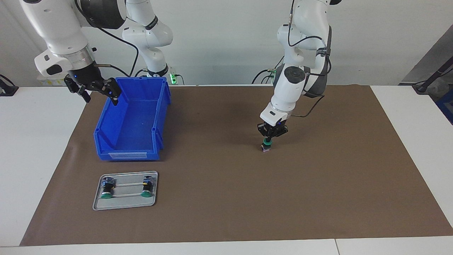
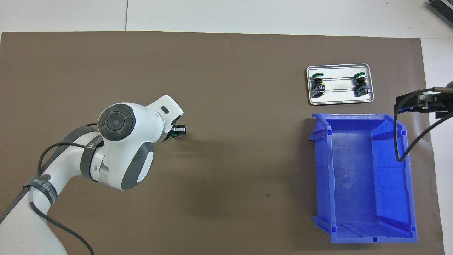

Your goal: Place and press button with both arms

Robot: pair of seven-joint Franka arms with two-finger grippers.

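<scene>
I count three green-capped buttons on the table. One button (image 1: 266,145) stands on the brown mat (image 1: 318,184) toward the left arm's end, cap up, and my left gripper (image 1: 269,139) is down on it with its fingers clenched together at the green cap. From the overhead view the arm's wrist hides most of this, so I cannot tell whether the fingertips pinch the cap or only press on its top.

The other two buttons (image 1: 107,187) (image 1: 147,186) lie on their sides on a small metal tray (image 1: 125,205), one at each end of it, well apart from each other. The tray is toward the right arm's end of the table, farther from the robots than the single blue bin (image 1: 106,148), and just beside it. The bin has nothing in it that I can see.

I have two arms in play. The right gripper (image 1: 97,92) hangs in the air over the bin's rim, at the end nearest the tray, with its fingers spread wide and nothing between them. That arm is waiting.
</scene>
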